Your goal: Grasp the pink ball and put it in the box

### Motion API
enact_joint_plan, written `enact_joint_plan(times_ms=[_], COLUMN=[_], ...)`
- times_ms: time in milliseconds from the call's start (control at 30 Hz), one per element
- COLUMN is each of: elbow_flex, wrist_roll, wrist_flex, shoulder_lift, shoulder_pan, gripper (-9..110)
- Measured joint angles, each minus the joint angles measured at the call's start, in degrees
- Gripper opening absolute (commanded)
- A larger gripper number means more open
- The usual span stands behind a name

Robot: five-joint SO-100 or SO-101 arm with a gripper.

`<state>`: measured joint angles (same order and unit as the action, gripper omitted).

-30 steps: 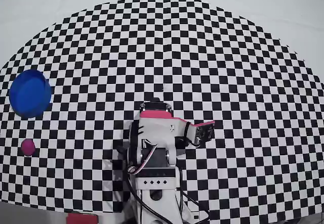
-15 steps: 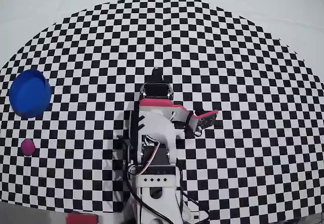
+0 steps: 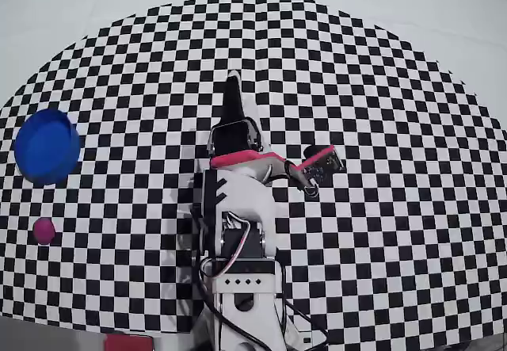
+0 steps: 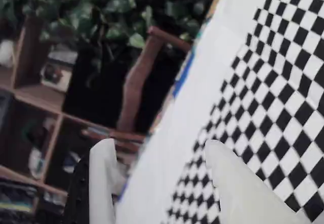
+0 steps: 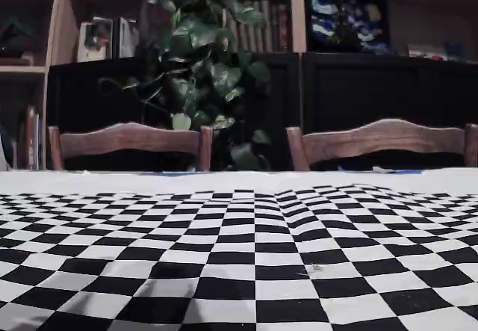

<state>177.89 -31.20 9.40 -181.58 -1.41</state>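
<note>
1. Since a second ago the hand (image 3: pixel 234 208) has risen and tilted its fingers up toward the far side of the counter (image 3: pixel 396 89): in the overhead view its dark tip now reaches several checker squares farther up than before, and the small pink-edged module (image 3: pixel 321 162) at its right side has swung up and outward.
2. Neither the pink ball nor the box has shifted in that time.
3. Seen in the wrist view, the hand (image 4: pixel 164 161) is open and empty, with two smooth, off-white plastic fingers (image 4: pixel 238 183) standing apart with a clear gap between them.
4. One finger is broad and tapering to a rounded tip; the other is a narrower upright blade with a dark ribbed part beside it.
5. Beyond the fingers the wrist view shows the black-and-white checkered cloth (image 4: pixel 283 82), a plain white strip along its edge, and blurred shelving and green leaves past the counter.
6. The arm body in the overhead view is white moulded plastic with a pink-red panel and loose wires near its base.
7. The box (image 3: pixel 47 146) is a round, bright-blue container with a raised rim, sitting at the far-left edge of the checkered area, well apart from the hand.
8. The pink ball (image 3: pixel 44 230) is a small matte magenta sphere lying on the cloth just nearer than the box, not touching it.
9. The fixed view shows two wooden chair backs (image 5: pixel 131 140), a leafy plant (image 5: pixel 205 69) and dark bookshelves (image 5: pixel 351 17) behind the counter.
</note>
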Motion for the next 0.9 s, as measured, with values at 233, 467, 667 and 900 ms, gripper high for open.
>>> enact_joint_plan(times_ms=[233,467,667,900], elbow_flex=[0.0,0.0,0.0,0.0], wrist_roll=[-29.0,-46.1,-51.2,-53.2], wrist_flex=[1.1,-0.8,-1.2,-1.2], shoulder_lift=[0.0,0.0,0.0,-0.2], shoulder_pan=[0.0,0.0,1.1,1.8], gripper=[22,28,28,28])
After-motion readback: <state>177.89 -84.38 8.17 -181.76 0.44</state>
